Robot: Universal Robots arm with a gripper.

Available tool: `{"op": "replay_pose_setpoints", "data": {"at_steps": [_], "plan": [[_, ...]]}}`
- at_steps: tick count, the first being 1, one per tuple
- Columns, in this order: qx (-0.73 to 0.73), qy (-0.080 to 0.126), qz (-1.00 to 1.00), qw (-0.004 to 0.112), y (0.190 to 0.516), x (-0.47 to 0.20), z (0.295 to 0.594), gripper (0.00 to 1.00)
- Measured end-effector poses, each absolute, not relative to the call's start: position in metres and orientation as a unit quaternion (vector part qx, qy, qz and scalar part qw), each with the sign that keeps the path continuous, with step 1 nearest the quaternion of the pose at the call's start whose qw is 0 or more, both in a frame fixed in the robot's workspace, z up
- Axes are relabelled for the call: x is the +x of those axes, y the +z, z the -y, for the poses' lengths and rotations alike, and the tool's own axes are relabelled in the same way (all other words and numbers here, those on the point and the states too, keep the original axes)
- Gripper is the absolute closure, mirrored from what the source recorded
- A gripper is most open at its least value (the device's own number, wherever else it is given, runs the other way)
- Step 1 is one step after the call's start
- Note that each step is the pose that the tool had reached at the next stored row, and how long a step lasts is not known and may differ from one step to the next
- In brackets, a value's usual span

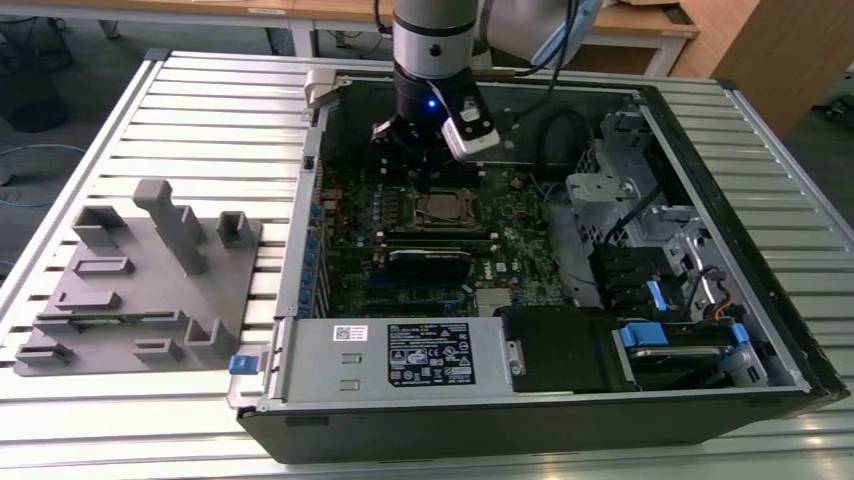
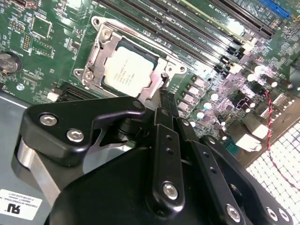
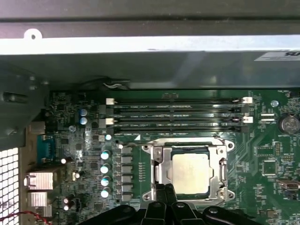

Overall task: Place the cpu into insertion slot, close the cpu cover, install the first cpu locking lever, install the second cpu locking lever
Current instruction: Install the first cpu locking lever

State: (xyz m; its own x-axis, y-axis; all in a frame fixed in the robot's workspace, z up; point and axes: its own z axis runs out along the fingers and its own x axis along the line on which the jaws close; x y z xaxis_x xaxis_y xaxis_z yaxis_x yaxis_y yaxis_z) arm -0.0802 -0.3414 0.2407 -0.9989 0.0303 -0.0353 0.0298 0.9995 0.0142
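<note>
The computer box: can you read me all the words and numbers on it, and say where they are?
"DELL" reads clearly, on the green motherboard.
Black label on the power-supply box: too small.
White sticker beside it: too small.
The cpu top: faint print, blurred.
White label on the case wall: blurred, cut off.

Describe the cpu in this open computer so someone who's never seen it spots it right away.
Inside the open computer case, find the green motherboard and its long black memory slots. Right beside them the cpu is the flat square chip framed by the silvery cpu cover; its bare silver-grey top stands out from the dark slots nearby.
</note>
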Motion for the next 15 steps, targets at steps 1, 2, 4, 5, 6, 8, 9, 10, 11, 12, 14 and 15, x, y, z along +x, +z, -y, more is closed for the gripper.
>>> {"op": "replay_pose_setpoints", "data": {"at_steps": [1, 2, 4, 5, 6, 8, 9, 10, 11, 12, 14, 15], "plan": [[0.015, 0.007, -1.0, 0.018, 0.241, -0.08, 0.341, 0.89], [0.015, 0.007, -1.0, 0.018, 0.241, -0.08, 0.341, 0.89], [0.015, 0.007, -1.0, 0.018, 0.241, -0.08, 0.341, 0.89], [0.015, 0.007, -1.0, 0.018, 0.242, -0.08, 0.342, 0.89], [0.015, 0.007, -1.0, 0.018, 0.243, -0.08, 0.342, 0.89], [0.015, 0.007, -1.0, 0.018, 0.246, -0.08, 0.341, 0.89], [0.015, 0.007, -1.0, 0.018, 0.247, -0.08, 0.341, 0.89], [0.015, 0.007, -1.0, 0.018, 0.249, -0.08, 0.341, 0.89], [0.015, 0.007, -1.0, 0.018, 0.25, -0.08, 0.341, 0.89], [0.015, 0.007, -1.0, 0.018, 0.251, -0.08, 0.341, 0.89], [0.015, 0.007, -1.0, 0.018, 0.253, -0.08, 0.341, 0.89], [0.015, 0.007, -1.0, 0.018, 0.253, -0.08, 0.341, 0.89]]}}
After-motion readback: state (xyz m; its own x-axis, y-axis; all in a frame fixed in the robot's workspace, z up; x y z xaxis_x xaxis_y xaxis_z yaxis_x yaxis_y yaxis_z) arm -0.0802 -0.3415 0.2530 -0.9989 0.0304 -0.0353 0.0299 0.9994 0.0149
